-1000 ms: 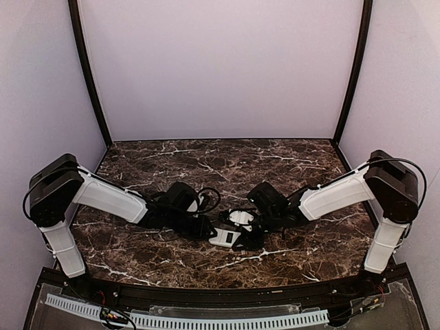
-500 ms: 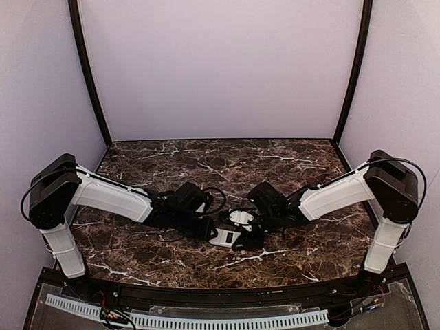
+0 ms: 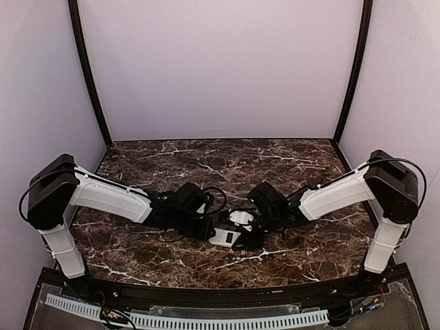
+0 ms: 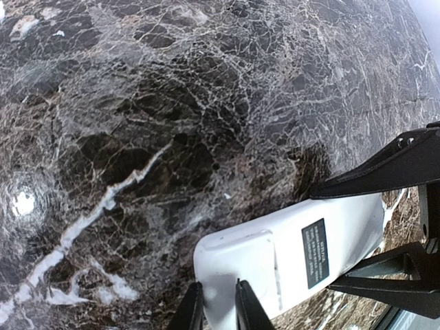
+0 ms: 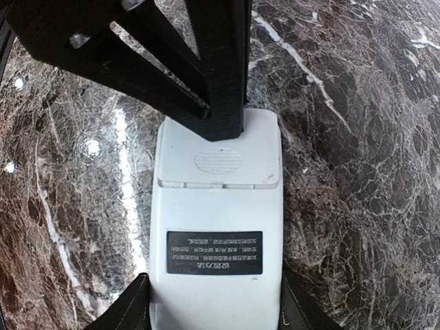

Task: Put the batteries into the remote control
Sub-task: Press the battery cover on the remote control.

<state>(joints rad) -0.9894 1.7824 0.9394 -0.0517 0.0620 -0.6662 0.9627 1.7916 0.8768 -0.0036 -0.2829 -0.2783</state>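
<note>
One remote control (image 5: 215, 227), cover (image 5: 218, 165) seemingly on

Dark marble table (image 3: 172, 165); lilac walls (image 3: 220, 69)

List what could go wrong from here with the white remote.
1. The left gripper has its narrow fingertips on the white ribbed battery cover of the white rectangular plastic remote control; they may slip off the smooth plastic rather than slide it open.
2. The right gripper appears to clamp only the label end, so that push could pivot the remote on the dark marble table.
</note>
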